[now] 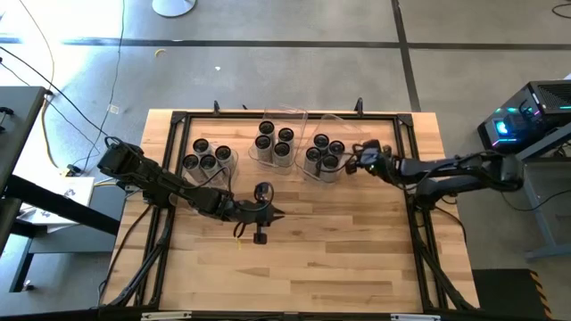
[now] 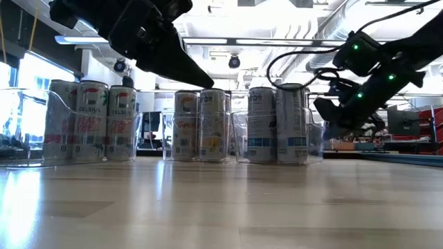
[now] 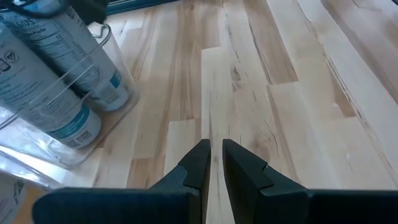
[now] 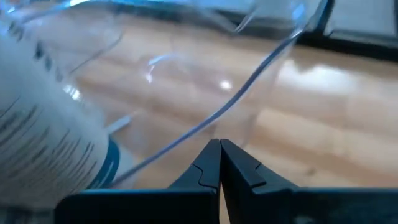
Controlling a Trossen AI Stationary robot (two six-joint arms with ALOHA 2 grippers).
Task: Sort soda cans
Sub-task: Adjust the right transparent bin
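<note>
my left gripper (image 3: 214,155) sits nearest the lens, fingers drawn to a narrow slit with nothing between them, over bare wooden table (image 1: 339,259).

from there outward: in the high view my left gripper (image 1: 261,212) is near the table's middle, in front of the centre clear bin (image 1: 284,134). my right gripper (image 4: 219,158) has its fingers pressed together, empty, right at the clear wall of the right bin (image 1: 337,174); the high view puts it (image 1: 353,163) just beside that bin. the soda cans (image 1: 277,143) stand upright in three clusters along the far edge, four in each bin, left bin (image 1: 234,163) included.
</note>
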